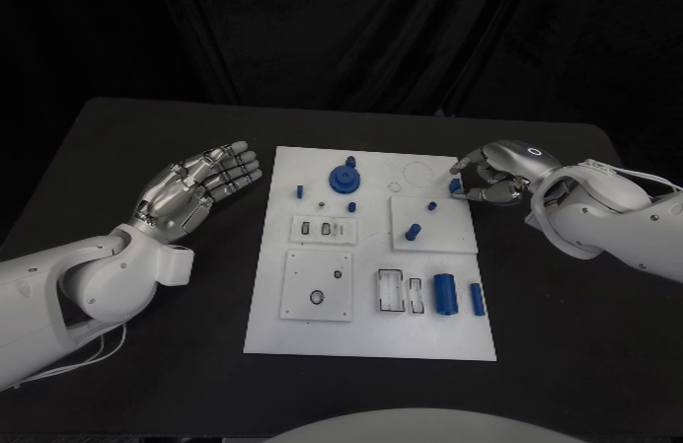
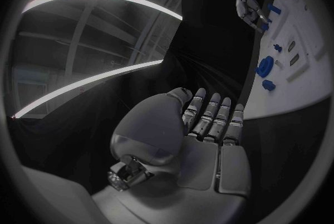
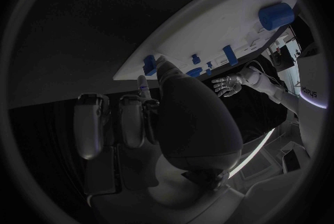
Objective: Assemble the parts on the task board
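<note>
The white task board lies in the middle of the black table. My right hand is at the board's far right edge, fingers curled in, and they are around a small blue part there, not yet closed on it; the right wrist view shows that part at the board's edge beside the thumb. My left hand hovers flat and open to the left of the board, holding nothing. A round blue part stands at the far middle. Two blue cylinders lie near right.
Small blue pegs stand on the board's far left, and two more on a raised square plate. Another square plate with a hole and open slots sit nearer me. Bare black table surrounds the board.
</note>
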Tool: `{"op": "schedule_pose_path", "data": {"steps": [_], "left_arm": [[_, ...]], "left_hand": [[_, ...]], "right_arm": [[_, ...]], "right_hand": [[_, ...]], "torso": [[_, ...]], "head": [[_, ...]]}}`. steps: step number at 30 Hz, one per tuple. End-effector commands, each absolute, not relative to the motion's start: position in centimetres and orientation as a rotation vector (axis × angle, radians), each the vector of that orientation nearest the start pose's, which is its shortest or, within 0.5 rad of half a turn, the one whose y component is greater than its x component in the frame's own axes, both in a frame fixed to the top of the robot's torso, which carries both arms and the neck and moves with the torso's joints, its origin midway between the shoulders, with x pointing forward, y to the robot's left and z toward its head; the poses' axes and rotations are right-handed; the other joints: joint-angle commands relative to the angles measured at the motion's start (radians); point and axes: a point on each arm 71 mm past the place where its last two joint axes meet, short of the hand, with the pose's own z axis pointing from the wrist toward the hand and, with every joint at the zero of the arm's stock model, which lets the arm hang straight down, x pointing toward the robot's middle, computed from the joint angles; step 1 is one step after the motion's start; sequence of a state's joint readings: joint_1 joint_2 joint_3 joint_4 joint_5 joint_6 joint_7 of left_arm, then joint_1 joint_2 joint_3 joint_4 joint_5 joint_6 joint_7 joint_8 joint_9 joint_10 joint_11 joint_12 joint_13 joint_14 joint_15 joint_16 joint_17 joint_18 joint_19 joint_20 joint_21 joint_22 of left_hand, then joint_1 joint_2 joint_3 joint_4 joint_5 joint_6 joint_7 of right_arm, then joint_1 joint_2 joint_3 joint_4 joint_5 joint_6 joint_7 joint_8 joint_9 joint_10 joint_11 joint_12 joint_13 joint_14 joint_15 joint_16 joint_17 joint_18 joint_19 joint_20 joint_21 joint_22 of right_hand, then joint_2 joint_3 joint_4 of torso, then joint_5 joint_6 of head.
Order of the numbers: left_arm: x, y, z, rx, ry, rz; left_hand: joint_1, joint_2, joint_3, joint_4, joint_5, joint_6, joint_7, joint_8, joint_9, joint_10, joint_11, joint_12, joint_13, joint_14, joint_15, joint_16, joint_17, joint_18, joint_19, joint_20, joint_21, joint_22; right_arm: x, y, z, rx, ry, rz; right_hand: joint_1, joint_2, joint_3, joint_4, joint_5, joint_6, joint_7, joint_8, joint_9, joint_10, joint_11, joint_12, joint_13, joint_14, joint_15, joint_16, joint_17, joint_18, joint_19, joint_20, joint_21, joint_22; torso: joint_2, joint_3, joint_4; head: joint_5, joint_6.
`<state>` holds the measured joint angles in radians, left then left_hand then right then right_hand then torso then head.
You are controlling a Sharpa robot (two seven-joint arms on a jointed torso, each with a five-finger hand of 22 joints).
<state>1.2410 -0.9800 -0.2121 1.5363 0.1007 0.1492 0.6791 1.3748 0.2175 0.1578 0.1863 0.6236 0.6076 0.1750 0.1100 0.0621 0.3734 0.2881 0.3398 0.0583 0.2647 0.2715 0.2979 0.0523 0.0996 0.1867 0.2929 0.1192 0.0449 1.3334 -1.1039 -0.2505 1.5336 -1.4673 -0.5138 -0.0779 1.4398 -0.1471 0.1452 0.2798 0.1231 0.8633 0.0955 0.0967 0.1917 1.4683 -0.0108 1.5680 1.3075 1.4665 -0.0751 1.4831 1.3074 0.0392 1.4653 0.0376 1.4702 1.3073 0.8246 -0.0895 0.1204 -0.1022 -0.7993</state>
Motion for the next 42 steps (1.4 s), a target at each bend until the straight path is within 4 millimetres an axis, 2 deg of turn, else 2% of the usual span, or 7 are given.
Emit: {"op": "schedule_pose_path", "data": {"steps": [1, 12, 27, 34, 39, 40, 42], "left_arm": [[45.5, 26.5, -18.3, -0.974, 1.108, -2.082], [45.5, 26.5, -18.4, -0.976, 1.113, -2.084], [45.5, 26.5, -18.4, -0.980, 1.121, -2.084], [45.5, 26.5, -18.5, -0.981, 1.124, -2.084], [45.4, 26.7, -18.5, -0.984, 1.124, -2.081], [45.4, 26.7, -18.5, -0.984, 1.123, -2.080], [45.4, 26.8, -18.5, -0.985, 1.123, -2.077]], "left_hand": [[-0.003, -0.008, 0.007, -0.002, 0.002, -0.004, 0.013, 0.002, 0.001, -0.004, 0.003, -0.003, 0.000, 0.000, 0.007, 0.004, 0.001, -0.017, 0.004, 0.000, 0.002, -0.001], [-0.003, -0.008, 0.009, -0.002, 0.002, -0.005, 0.013, 0.002, 0.001, -0.006, 0.003, -0.005, 0.000, -0.002, 0.007, 0.004, 0.001, -0.018, 0.003, 0.000, 0.001, -0.002], [-0.004, -0.008, 0.010, -0.001, 0.002, -0.005, 0.013, 0.002, 0.001, -0.006, 0.003, -0.005, 0.000, -0.002, 0.008, 0.004, 0.001, -0.018, 0.002, 0.000, 0.001, -0.002], [-0.004, -0.008, 0.012, -0.001, 0.002, -0.006, 0.014, 0.002, 0.001, -0.007, 0.003, -0.005, 0.000, -0.003, 0.008, 0.004, 0.001, -0.018, 0.001, 0.000, 0.000, -0.002], [-0.005, -0.008, 0.013, -0.001, 0.001, -0.006, 0.014, 0.002, 0.001, -0.007, 0.003, -0.005, 0.000, -0.004, 0.008, 0.004, 0.001, -0.019, 0.000, -0.001, 0.000, -0.002], [-0.005, -0.008, 0.013, -0.001, 0.001, -0.006, 0.014, 0.002, 0.001, -0.007, 0.003, -0.005, 0.000, -0.004, 0.008, 0.004, 0.001, -0.019, 0.000, -0.001, 0.000, -0.002], [-0.005, -0.008, 0.013, -0.001, 0.001, -0.006, 0.014, 0.002, 0.001, -0.007, 0.003, -0.005, 0.000, -0.004, 0.008, 0.004, 0.001, -0.019, 0.000, -0.001, 0.000, -0.002]], "right_arm": [[46.6, -33.5, -18.1, -0.074, 1.556, 0.344], [46.8, -33.4, -18.2, -0.078, 1.551, 0.346], [47.0, -33.2, -18.3, -0.083, 1.543, 0.353], [46.9, -33.1, -18.0, -0.086, 1.507, 0.367], [46.5, -32.8, -17.6, -0.084, 1.455, 0.398], [46.4, -32.6, -17.4, -0.083, 1.445, 0.408], [45.9, -32.2, -17.1, -0.081, 1.424, 0.432]], "right_hand": [[0.012, 0.001, -0.004, 0.001, 0.000, 0.013, 0.000, 0.006, 0.001, 0.102, 0.006, 0.003, 0.263, 0.075, 0.005, -0.005, 0.115, -0.005, 0.036, 0.002, -0.004, 0.182], [0.018, 0.007, -0.013, 0.005, 0.000, 0.082, -0.002, 0.049, 0.029, 0.102, 0.007, 0.003, 0.263, 0.074, 0.006, -0.006, 0.112, -0.004, 0.035, 0.005, -0.008, 0.182], [0.011, 0.022, -0.019, 0.004, 0.015, 0.124, -0.010, 0.103, 0.069, 0.102, 0.006, 0.003, 0.263, 0.073, 0.005, -0.010, 0.107, -0.003, 0.033, 0.004, -0.013, 0.181], [0.008, 0.045, -0.016, 0.002, 0.085, 0.116, -0.014, 0.142, 0.103, 0.102, 0.006, 0.003, 0.263, 0.072, 0.004, -0.012, 0.102, -0.003, 0.033, 0.003, -0.016, 0.182], [0.020, 0.065, -0.006, -0.006, 0.164, 0.121, -0.019, 0.170, 0.124, 0.102, 0.006, 0.003, 0.263, 0.071, 0.004, -0.016, 0.096, -0.003, 0.033, 0.002, -0.017, 0.182], [0.027, 0.067, -0.002, -0.011, 0.202, 0.126, -0.020, 0.180, 0.131, 0.102, 0.007, 0.003, 0.263, 0.071, 0.005, -0.016, 0.096, -0.003, 0.034, 0.002, -0.017, 0.183], [0.034, 0.067, 0.002, -0.015, 0.235, 0.127, -0.021, 0.190, 0.139, 0.102, 0.007, 0.003, 0.263, 0.071, 0.005, -0.016, 0.096, -0.003, 0.034, 0.003, -0.018, 0.183]], "torso": [[0.001, -0.0002, 0.0004], [0.000, 0.0007, -0.0001], [0.000, 0.0002, 0.0007], [0.000, 0.0002, 0.0003], [0.000, 0.0002, -0.0001], [0.000, 0.0002, -0.0002], [0.000, 0.0001, -0.0006]], "head": [[-0.001, 0.000], [0.000, -0.002], [0.001, -0.007], [0.002, -0.009], [0.007, -0.011], [0.007, -0.011], [0.008, -0.010]]}}
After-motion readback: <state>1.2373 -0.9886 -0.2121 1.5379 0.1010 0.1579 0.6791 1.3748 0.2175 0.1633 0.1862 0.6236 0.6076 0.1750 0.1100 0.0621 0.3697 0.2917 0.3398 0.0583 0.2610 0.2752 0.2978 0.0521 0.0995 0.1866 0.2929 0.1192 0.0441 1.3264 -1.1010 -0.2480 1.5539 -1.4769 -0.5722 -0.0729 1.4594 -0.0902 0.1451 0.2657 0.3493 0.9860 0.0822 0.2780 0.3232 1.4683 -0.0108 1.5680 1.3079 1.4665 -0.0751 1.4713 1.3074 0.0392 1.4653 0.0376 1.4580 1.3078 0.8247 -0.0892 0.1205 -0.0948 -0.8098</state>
